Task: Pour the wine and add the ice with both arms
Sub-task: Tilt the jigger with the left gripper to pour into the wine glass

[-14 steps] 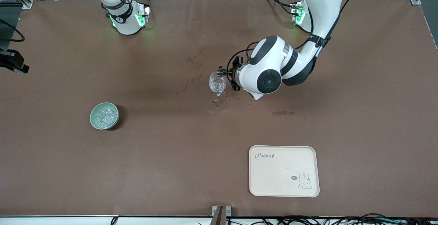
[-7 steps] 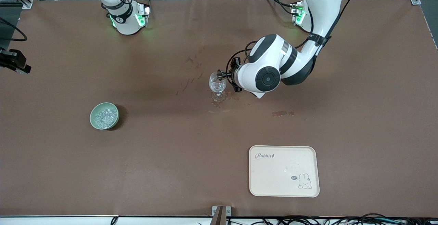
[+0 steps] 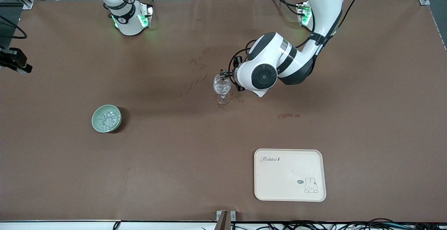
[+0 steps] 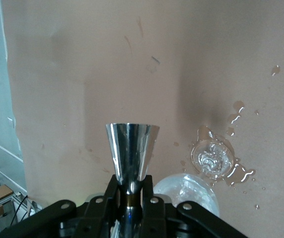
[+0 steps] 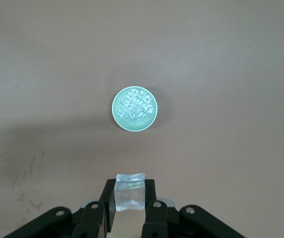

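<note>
Ice [image 5: 130, 194] sat pinched in the right gripper [image 5: 130, 208], high over the bowl [image 3: 106, 118]. The glass [image 3: 222, 87] stood at about three o'clock from the bowl. The left gripper [image 4: 130, 198] squeezed a metal cup [image 4: 131, 151] beside the glass.

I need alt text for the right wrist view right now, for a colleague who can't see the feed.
The right gripper is shut on a clear ice cube, held high above the brown table. Below it sits a pale green bowl filled with more ice. Dark stains mark the table toward one edge of the picture.
</note>
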Tool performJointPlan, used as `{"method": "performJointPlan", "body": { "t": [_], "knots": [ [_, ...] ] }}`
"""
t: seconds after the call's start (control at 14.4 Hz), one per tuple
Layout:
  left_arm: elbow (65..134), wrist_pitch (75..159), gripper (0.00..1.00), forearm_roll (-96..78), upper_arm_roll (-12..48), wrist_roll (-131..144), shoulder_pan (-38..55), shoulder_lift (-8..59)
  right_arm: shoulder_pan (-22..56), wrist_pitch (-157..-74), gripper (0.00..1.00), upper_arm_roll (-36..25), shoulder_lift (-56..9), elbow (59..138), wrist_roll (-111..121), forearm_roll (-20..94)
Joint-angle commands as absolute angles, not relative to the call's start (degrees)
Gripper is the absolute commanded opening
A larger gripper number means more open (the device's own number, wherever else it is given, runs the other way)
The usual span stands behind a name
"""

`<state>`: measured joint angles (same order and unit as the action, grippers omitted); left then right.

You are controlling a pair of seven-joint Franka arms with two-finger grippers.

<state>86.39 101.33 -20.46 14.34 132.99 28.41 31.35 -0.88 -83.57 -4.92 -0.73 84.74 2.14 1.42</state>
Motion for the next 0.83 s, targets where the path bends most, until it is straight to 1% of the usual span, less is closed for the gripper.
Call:
{"method": "performJointPlan", "body": {
  "t": [0.0, 0.21, 0.35, 0.49, 0.76],
  "knots": [
    [85.3, 100.0, 0.01, -19.3, 13.9, 134.6, 28.7, 31.4, -0.3, -83.8, 0.01, -4.7, 0.3, 85.5, 2.3, 3.1],
    [85.4, 99.9, 0.01, -19.6, 14.0, 135.5, 28.7, 31.6, -0.2, -83.2, 0.01, -4.7, 0.4, 85.7, 2.4, 3.1],
    [85.3, 97.7, 0.01, -19.5, 13.9, 135.4, 28.4, 32.0, 0.3, -83.8, 0.01, -4.7, 0.4, 85.6, 2.4, 3.1],
    [85.3, 97.6, 0.01, -20.0, 14.0, 134.4, 28.0, 32.2, 1.1, -83.6, 0.01, -4.7, 0.4, 85.6, 2.4, 3.1],
    [84.6, 97.7, 0.01, -22.7, 13.9, 125.5, 26.6, 32.3, 1.2, -84.0, 0.01, -4.7, 0.3, 85.4, 2.3, 3.1]
  ]
}}
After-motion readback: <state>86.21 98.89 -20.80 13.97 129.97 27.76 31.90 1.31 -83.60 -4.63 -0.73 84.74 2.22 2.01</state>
